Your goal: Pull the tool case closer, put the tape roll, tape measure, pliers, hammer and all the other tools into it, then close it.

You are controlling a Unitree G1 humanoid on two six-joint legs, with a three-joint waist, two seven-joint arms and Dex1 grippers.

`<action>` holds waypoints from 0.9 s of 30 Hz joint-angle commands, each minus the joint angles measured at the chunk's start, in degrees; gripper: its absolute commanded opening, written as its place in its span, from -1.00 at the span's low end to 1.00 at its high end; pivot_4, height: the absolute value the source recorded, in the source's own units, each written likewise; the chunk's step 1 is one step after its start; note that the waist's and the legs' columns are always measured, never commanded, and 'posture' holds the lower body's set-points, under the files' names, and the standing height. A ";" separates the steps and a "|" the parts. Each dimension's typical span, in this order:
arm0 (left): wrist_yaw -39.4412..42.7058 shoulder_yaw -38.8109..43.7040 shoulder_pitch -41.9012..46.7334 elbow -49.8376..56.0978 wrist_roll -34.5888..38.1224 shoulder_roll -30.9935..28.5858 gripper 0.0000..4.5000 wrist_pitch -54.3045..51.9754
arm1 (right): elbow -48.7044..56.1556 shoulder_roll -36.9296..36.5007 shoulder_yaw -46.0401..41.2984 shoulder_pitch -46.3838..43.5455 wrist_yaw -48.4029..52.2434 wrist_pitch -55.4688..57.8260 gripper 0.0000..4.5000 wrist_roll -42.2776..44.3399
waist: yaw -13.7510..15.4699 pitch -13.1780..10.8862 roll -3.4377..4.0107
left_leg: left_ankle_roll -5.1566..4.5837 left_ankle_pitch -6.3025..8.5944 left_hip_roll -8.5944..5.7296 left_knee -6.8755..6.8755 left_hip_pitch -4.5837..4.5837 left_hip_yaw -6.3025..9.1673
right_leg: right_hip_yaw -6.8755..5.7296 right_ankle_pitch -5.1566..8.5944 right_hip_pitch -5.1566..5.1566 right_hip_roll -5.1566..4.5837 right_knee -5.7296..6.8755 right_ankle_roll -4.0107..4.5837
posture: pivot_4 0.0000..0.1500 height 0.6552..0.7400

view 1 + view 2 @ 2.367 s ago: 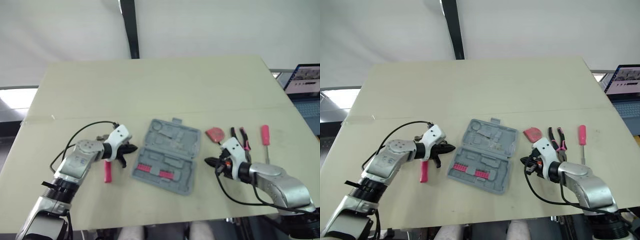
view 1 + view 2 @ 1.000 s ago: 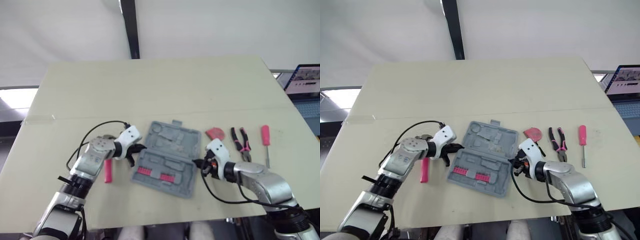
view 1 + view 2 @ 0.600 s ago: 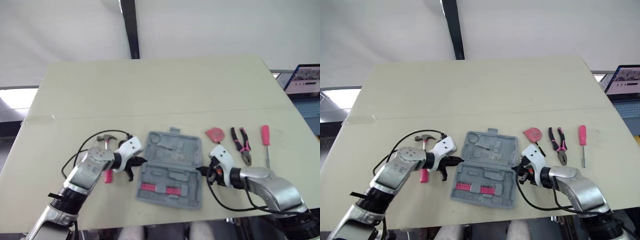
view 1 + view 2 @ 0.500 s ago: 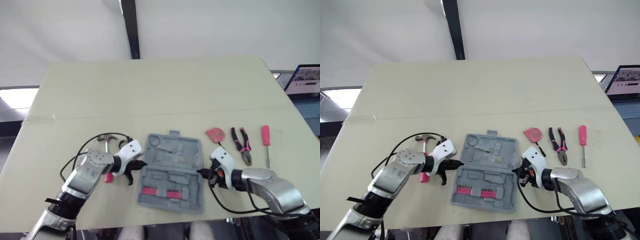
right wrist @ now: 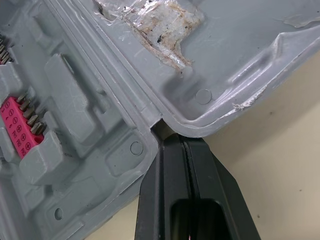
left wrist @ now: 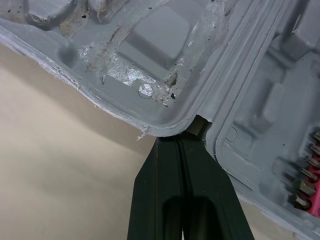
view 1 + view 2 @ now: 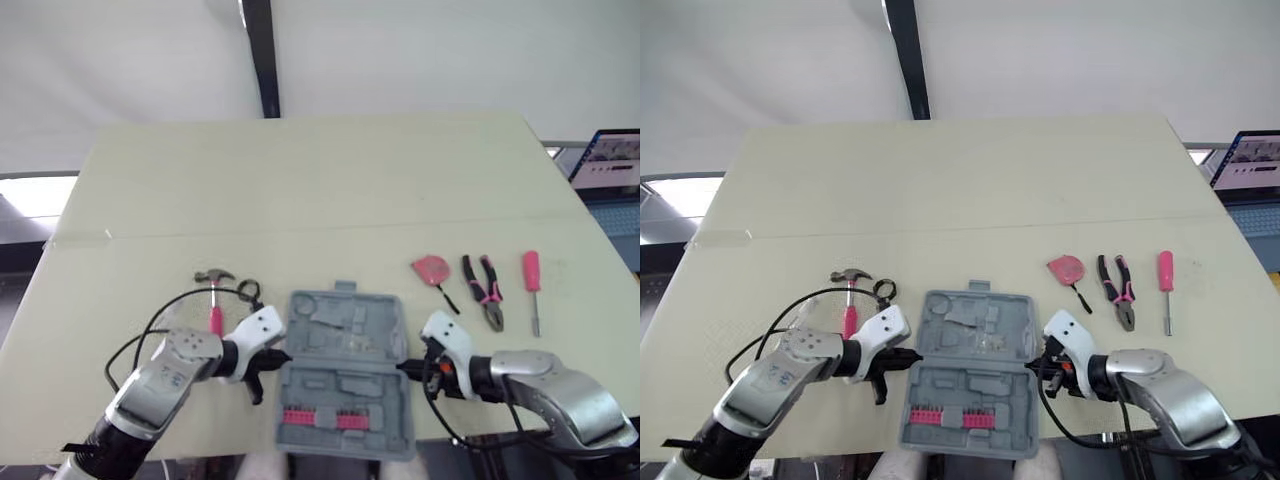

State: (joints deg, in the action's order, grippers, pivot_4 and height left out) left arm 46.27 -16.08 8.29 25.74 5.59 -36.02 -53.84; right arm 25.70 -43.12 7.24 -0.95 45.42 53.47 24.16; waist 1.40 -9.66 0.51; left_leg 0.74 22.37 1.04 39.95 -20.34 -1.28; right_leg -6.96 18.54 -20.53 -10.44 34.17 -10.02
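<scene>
The fingers (image 6: 161,185) of the left gripper (image 7: 278,357) and the fingers (image 5: 172,175) of the right gripper (image 7: 405,368) are each pressed together, with their tips at the hinge ends of the open case (image 7: 345,340); whether they pinch anything is hidden. The case lies flat at the near edge of the table (image 7: 300,190). The hammer (image 7: 214,300) handle is partly covered by the left arm, and the tape measure (image 7: 430,268), pliers (image 7: 485,290) and screwdriver (image 7: 531,275) lie apart on the right.
</scene>
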 commanded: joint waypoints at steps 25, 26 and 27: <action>-1.72 -4.50 -2.12 5.51 6.56 0.92 -1.00 -4.96 | 4.97 -1.30 -0.93 2.32 1.21 0.90 -0.99 3.16 | 0.15 0.00 0.00 | 0.00 0.00 -0.01 0.01 0.00 0.00 | 0.01 0.00 0.03 0.00 -0.03 0.00 | 1.00 1.00; -1.76 -4.58 -2.08 5.45 6.57 0.96 -1.00 -4.95 | 4.94 -1.28 -0.93 2.27 1.22 0.95 -0.99 3.13 | 0.14 0.00 0.00 | 0.00 0.00 -0.01 0.01 0.00 0.00 | 0.01 0.00 0.03 0.00 -0.03 0.00 | 1.00 1.00; -1.81 -4.64 -2.04 5.39 6.58 1.05 -1.00 -4.97 | 4.86 -1.26 -0.90 2.17 1.22 0.97 -0.99 3.09 | 0.14 0.00 0.00 | 0.00 0.00 -0.01 0.01 0.00 0.00 | 0.01 0.00 0.03 0.00 -0.03 0.00 | 1.00 1.00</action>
State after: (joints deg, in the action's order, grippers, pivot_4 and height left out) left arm 43.80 -18.19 6.25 30.43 9.59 -36.28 -59.53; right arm 26.96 -44.68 6.28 1.37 45.41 55.04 24.80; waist 1.53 -9.66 0.51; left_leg 0.74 22.37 1.03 39.96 -20.34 -1.28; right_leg -6.94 18.54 -20.51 -10.44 34.14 -10.02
